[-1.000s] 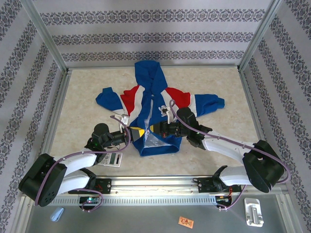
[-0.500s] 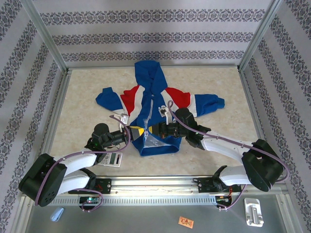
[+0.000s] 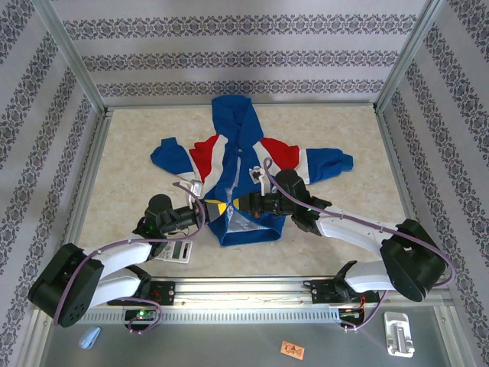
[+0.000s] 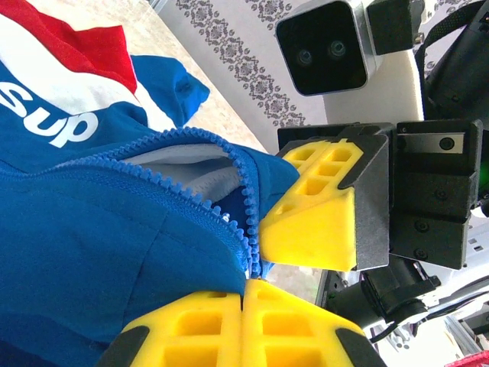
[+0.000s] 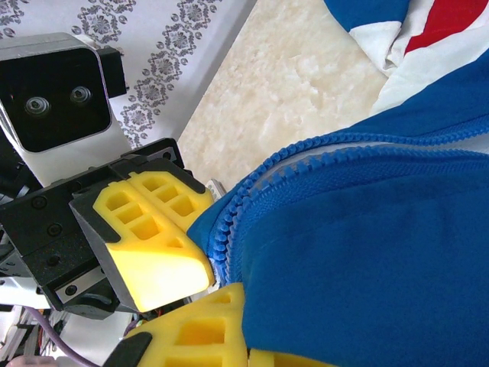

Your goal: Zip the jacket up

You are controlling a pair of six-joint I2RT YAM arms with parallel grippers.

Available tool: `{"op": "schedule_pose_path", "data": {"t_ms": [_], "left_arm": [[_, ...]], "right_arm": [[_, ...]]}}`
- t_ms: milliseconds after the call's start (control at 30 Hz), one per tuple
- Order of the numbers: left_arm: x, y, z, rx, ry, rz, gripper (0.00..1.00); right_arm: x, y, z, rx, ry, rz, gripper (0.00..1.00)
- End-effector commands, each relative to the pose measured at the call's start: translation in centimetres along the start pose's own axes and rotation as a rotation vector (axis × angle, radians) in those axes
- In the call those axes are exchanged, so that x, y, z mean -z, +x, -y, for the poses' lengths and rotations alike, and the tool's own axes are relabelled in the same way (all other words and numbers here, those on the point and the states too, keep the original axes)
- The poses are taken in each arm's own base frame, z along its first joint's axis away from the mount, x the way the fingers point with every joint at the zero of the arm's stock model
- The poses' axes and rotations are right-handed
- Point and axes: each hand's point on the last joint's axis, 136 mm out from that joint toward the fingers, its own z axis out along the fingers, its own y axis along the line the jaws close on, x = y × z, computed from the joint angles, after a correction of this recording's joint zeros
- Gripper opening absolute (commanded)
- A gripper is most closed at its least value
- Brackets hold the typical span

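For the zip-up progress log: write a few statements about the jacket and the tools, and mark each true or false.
1. The zipper is apart at the jacket's hem. True.
2. The left tool and the right tool meet at that hem. True.
3. The tools are at the hood. False: the hood lies at the jacket's opposite end.
4. The left tool is wide open. False: its fingers are pressed together on the zipper edge.
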Motion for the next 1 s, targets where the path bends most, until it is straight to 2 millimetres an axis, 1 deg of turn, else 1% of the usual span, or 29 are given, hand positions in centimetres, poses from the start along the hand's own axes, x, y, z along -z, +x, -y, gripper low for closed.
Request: {"op": "schedule_pose_path", "data": {"t_ms": [0, 433, 967], "left_arm": [[0.0, 0.4, 0.8, -0.034, 0.022, -0.009, 0.0], [0.2, 1.3, 0.3, -0.044, -0.011, -0.034, 0.0], [0.1, 2.4, -0.5, -0.071, -0.072, -0.073, 0.0]], "right_arm": [[-0.1, -1.5, -1.4, 0.035, -0.031, 0.04, 0.0], [0.3, -1.5, -0.8, 0.014, 0.005, 0.053, 0.0], [0.1, -1.7, -0.6, -0.011, 0.011, 0.056, 0.0]]}}
